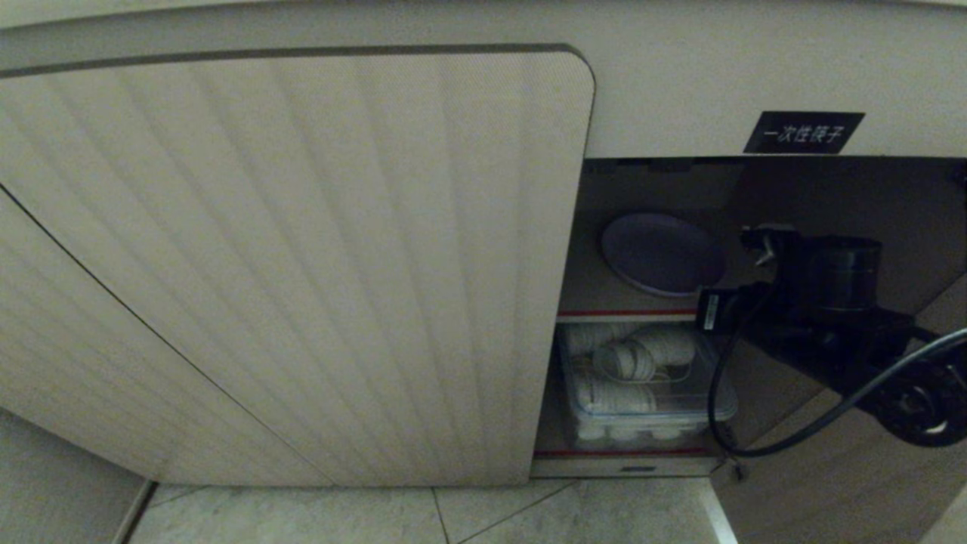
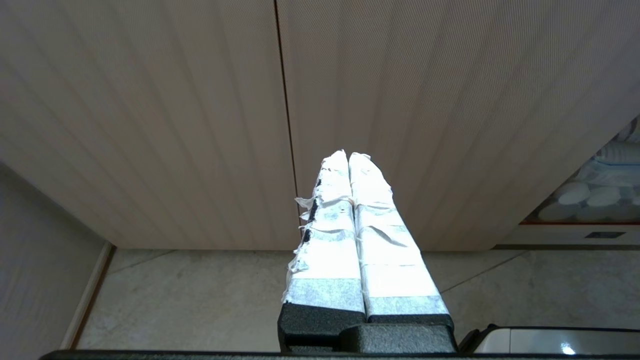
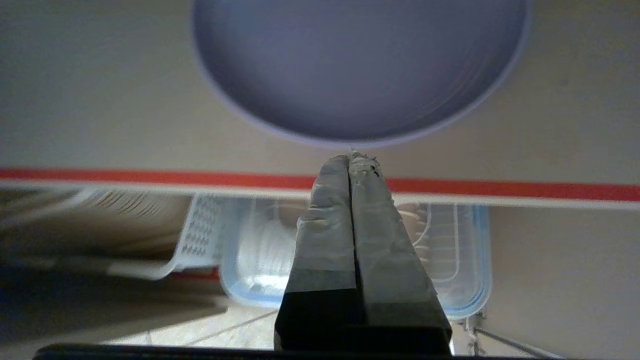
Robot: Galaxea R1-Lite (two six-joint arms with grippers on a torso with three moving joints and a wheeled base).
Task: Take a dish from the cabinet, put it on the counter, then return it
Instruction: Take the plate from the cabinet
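Right gripper [image 3: 352,162] is up at the open cabinet [image 1: 680,83], tape-wrapped fingers pressed flat together, nothing between them, tips level with the red-edged front lip of the inner shelf [image 3: 125,150]. Just beyond them, on that upper shelf, lies the dish [image 3: 357,70]: lavender, round, shallow, flat on the board with its near rim facing the fingertips. Not touched yet, by the look of it.

My read: this is the approach for the pick, and it can't work with the jaws together. They need to part first, then one finger slides under the rim and one over it, coming in low and level with the shelf. A flat plate on a flat board gives little to bite; nudging it will likely push it deeper. The ceiling of the opening looks low, so the lift should be small before drawing it out.

Left gripper [image 2: 350,160] is parked low before the closed ribbed door [image 2: 450,100], fingers also together and empty.

Now the containers. Under the shelf, a clear plastic bin [image 1: 721,408] with a bluish rim sits on the cabinet floor, filled with white ribbed cup-like pieces lying on their sides. Beside it in the right wrist view, a white perforated basket [image 3: 200,235]; contents hidden.
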